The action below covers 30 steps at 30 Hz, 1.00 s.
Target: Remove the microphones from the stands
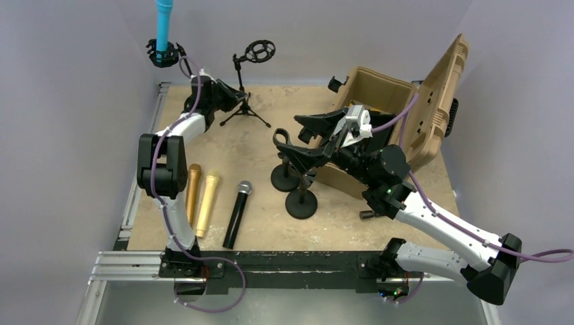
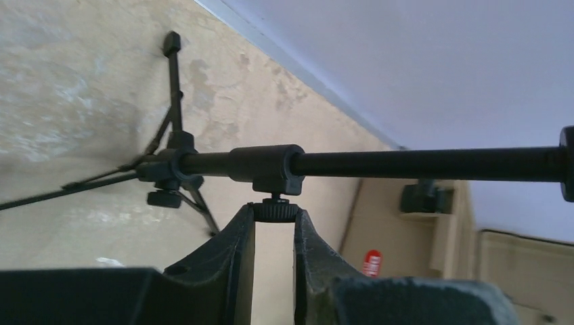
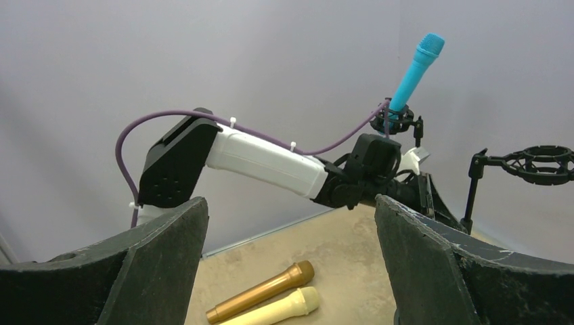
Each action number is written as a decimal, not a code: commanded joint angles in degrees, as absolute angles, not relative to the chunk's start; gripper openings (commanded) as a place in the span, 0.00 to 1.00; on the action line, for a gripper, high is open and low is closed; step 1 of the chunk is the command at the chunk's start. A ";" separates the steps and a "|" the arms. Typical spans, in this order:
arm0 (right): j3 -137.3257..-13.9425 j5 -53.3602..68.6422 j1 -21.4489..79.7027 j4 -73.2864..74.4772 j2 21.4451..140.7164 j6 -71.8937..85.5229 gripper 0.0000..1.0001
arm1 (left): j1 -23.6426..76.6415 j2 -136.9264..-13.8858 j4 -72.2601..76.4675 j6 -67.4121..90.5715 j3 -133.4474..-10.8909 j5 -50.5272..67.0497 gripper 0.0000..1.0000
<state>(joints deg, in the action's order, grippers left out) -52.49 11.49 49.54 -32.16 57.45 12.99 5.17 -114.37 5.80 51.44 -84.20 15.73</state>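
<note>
The blue microphone (image 1: pixel 163 24) stands upright in a black shock mount (image 1: pixel 164 54) at the back left, also visible as the blue microphone (image 3: pixel 416 68) in the right wrist view; the stand below its mount is hidden by my left arm. My left gripper (image 1: pixel 232 100) is low beside a black tripod stand (image 1: pixel 241 95) with an empty ring mount (image 1: pixel 260 51). In the left wrist view my left gripper (image 2: pixel 275 217) is shut on a small ribbed knob (image 2: pixel 275 210) under the pole's clamp (image 2: pixel 265 166). My right gripper (image 1: pixel 299 139) hangs open and empty over mid-table, also seen as the right gripper (image 3: pixel 291 206).
A gold microphone (image 1: pixel 193 193), a cream microphone (image 1: pixel 207 203) and a black microphone (image 1: pixel 237 213) lie side by side at the front left. Two round-base stands (image 1: pixel 301 203) stand mid-table under my right arm. An open tan case (image 1: pixel 386 95) fills the back right.
</note>
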 commanded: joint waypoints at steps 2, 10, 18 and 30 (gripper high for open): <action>-53.79 11.10 49.72 -34.18 57.15 13.12 0.90 | 2.42 -118.64 31.13 82.35 -74.88 24.61 0.00; -53.79 10.82 49.74 -33.83 56.44 13.18 0.91 | 2.21 -123.03 51.47 99.24 -67.48 18.85 0.00; -54.09 11.79 49.73 -34.62 57.49 13.49 0.90 | 2.37 -127.94 64.03 110.29 -64.98 17.59 0.30; -53.75 11.72 49.75 -34.71 57.14 13.78 0.90 | 2.08 -117.69 55.38 97.99 -59.37 20.52 0.54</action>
